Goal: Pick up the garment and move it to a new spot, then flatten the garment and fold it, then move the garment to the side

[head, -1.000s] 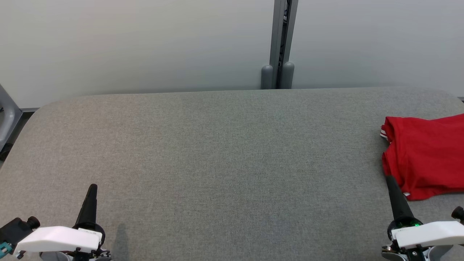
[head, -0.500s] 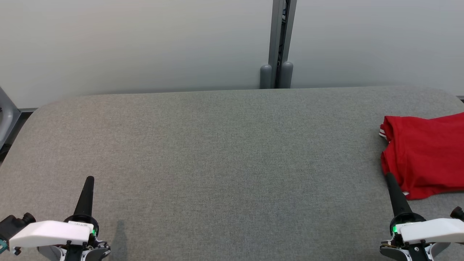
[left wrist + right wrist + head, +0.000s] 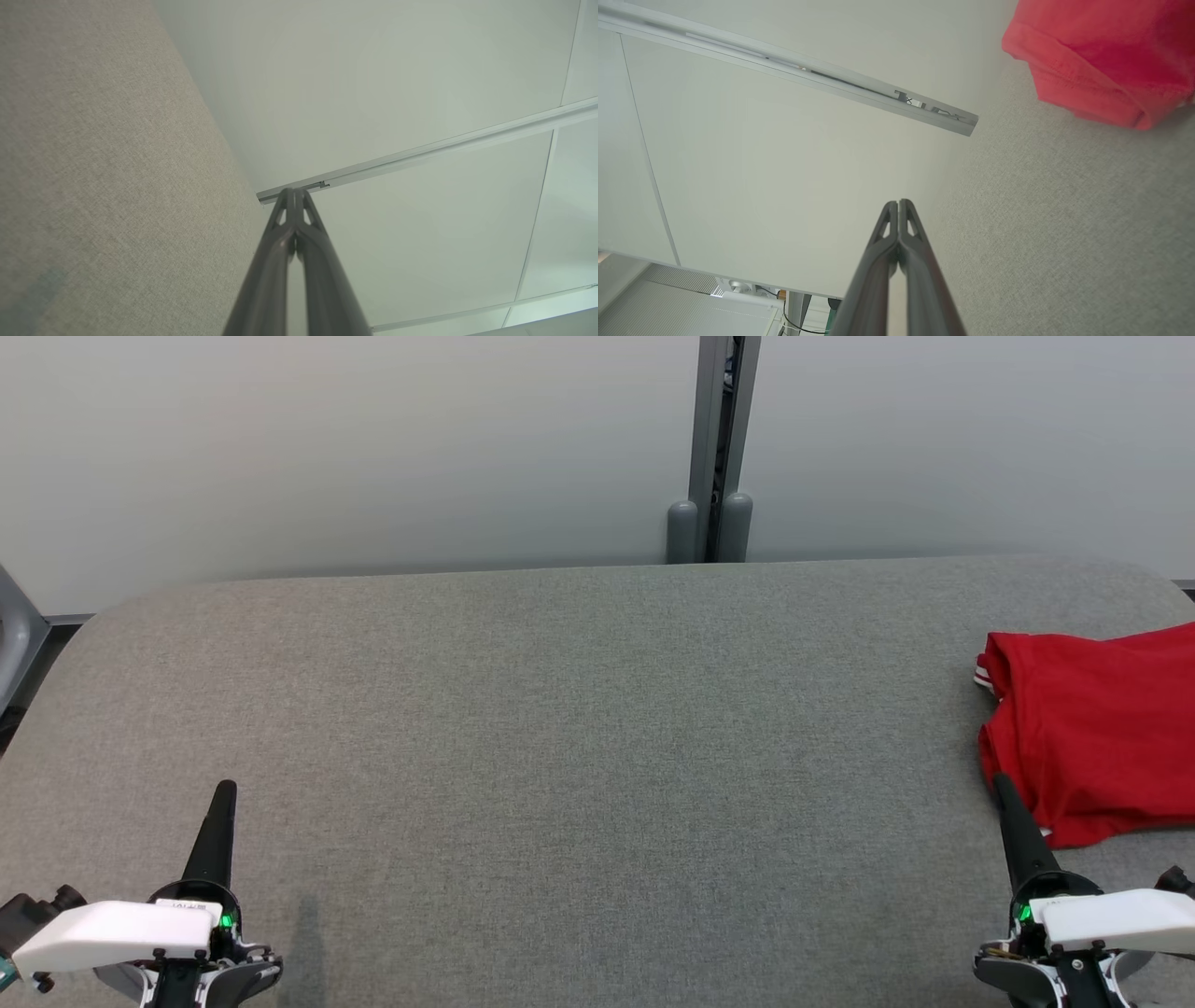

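On my left wrist camera, the left end effector (image 3: 294,193) comes up from six o'clock, its two dark fingers (image 3: 275,261) pressed together, tips meeting near the middle of the picture. The grey fabric worktop (image 3: 93,163) spreads from seven round to eleven o'clock. A pale wall (image 3: 373,70) takes twelve through five, and a light rail (image 3: 444,147) crosses it from the fingertips toward two o'clock.

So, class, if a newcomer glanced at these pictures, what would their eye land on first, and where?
The red garment grabs the eye first, folded at the right edge of the grey cloth-covered table and cut off by the head view's frame. Next come the left gripper at lower left and the right gripper at lower right, close by the garment, both dark and shut.
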You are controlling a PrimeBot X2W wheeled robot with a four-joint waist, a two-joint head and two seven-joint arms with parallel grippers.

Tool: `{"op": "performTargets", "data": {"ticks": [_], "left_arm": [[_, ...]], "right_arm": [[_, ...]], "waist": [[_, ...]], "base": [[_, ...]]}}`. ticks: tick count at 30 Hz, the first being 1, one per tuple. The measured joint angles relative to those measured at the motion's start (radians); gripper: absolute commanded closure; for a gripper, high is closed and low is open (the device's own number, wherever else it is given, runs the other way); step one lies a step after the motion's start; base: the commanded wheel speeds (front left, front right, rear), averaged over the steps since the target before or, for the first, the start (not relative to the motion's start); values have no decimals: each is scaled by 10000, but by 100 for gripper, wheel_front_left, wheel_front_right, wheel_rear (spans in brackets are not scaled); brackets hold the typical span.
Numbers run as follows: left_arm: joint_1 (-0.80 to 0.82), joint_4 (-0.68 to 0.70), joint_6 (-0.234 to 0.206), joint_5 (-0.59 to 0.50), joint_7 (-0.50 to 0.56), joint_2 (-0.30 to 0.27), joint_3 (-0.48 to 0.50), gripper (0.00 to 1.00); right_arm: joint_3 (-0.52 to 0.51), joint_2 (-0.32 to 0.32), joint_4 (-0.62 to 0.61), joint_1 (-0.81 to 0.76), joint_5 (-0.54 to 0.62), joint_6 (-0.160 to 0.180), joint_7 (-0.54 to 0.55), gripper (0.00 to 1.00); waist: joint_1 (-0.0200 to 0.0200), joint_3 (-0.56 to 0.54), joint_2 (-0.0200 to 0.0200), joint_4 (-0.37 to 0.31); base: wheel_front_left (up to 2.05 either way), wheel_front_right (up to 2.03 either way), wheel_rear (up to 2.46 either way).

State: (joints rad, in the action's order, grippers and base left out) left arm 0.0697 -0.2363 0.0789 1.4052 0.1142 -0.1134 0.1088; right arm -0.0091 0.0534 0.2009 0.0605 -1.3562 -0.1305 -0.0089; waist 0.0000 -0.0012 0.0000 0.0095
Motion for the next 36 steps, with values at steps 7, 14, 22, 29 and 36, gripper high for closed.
{"op": "performTargets", "data": {"ticks": [7, 14, 22, 29, 36], "left_arm": [[107, -81, 94, 430, 182, 81, 190, 100], [195, -151, 190, 796, 326, 194, 349, 100], [347, -242, 307, 1250, 499, 303, 548, 100], [407, -307, 403, 1609, 652, 376, 708, 100], [555, -378, 481, 2011, 805, 487, 895, 100]], "right_arm": [[8, 0, 86, 130, -573, 0, 36, 100], [17, -2, 157, 195, -1020, 0, 84, 100], [27, -6, 307, 328, -1605, 0, 100, 100], [35, -8, 391, 388, -2105, 0, 130, 100], [44, -12, 466, 530, -2623, 0, 178, 100]], "waist": [[0, 10, 0, -18], [0, 18, 0, -34], [0, 28, 0, -54], [0, 37, 0, -72], [0, 48, 0, -93]], "base": [[0, 0, 0], [0, 0, 0], [0, 0, 0], [0, 0, 0], [0, 0, 0]]}}
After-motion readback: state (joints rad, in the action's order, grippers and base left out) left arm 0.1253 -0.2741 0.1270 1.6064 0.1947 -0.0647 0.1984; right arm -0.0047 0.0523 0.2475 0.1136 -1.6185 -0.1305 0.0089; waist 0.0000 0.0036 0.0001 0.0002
